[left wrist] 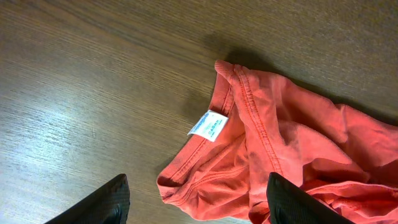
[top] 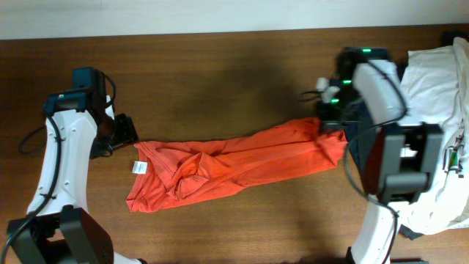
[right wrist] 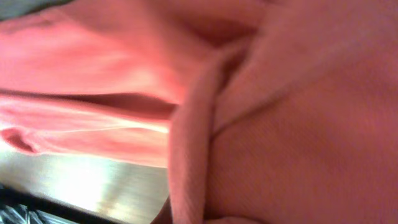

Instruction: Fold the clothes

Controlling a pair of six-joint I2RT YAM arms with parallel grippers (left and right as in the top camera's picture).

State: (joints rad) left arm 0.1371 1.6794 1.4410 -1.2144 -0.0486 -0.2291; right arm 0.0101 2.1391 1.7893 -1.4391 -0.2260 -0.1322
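Observation:
The clothes, an orange-red T-shirt (top: 234, 165), lie bunched in a long strip across the table, collar end to the left. Its white neck tag (top: 139, 168) shows beside the collar (left wrist: 209, 125). My left gripper (top: 123, 133) hovers just left of the collar and stands open (left wrist: 198, 186), its dark fingers (left wrist: 106, 202) on either side of the collar's edge without touching it. My right gripper (top: 331, 125) is at the strip's right end, shut on the fabric. Folded red cloth (right wrist: 280, 124) fills the right wrist view and hides the fingers.
A heap of white garment (top: 440, 81) lies at the table's right edge, behind and beside the right arm. Bare brown wood (top: 220, 73) stretches behind the shirt. A strip of it shows under the cloth (right wrist: 93, 180).

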